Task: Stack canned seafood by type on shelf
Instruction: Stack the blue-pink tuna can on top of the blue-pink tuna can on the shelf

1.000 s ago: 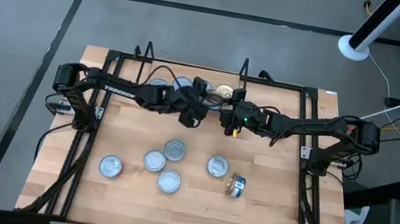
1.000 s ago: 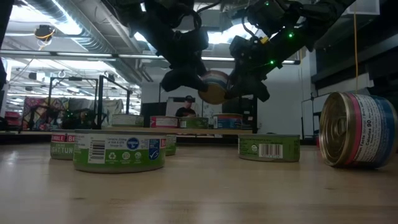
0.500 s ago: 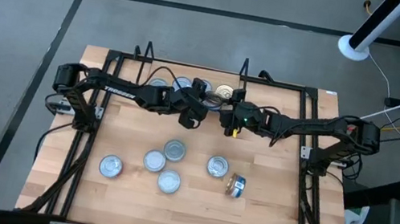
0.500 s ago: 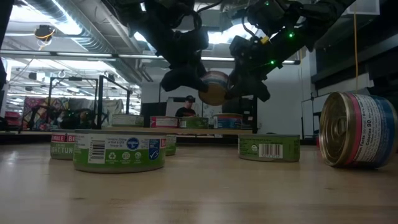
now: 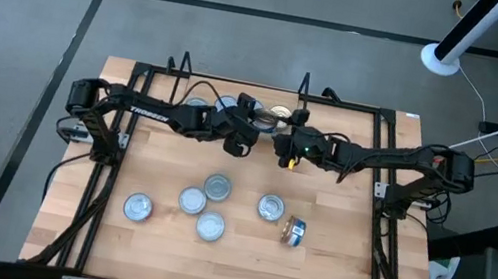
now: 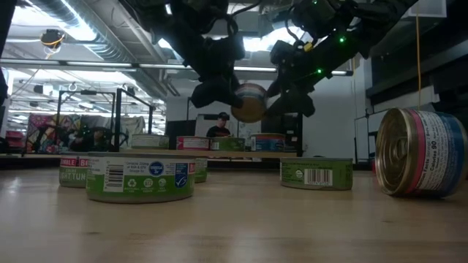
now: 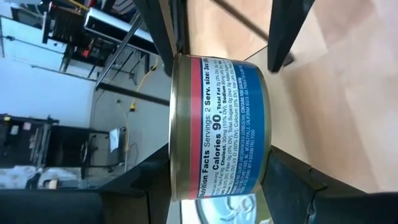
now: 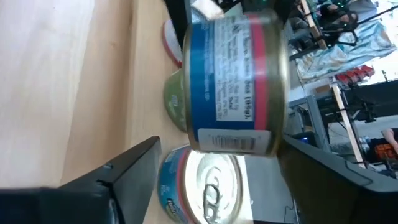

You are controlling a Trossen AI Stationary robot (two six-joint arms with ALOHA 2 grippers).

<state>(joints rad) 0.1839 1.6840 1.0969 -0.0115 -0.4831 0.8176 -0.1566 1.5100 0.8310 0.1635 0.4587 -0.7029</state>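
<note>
Tins [image 5: 202, 204] (six loose), wooden tabletop [image 5: 329, 265]

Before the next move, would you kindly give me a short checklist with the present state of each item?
1. Left gripper holds the blue-and-red can: ok, fingers shut on it, in the air.
2. Right gripper is free of that can: ok, fingers open, with a gap in the low view.
3. Label is readable for sorting: ok, blue with a red band.
4. There is a matching stack on the shelf: ok, a similar blue-and-red shelf can lies beyond.
5. That stack has room on top: cannot tell.
6. Loose cans are upright: not ok, the tipped can rests on its edge.
</note>
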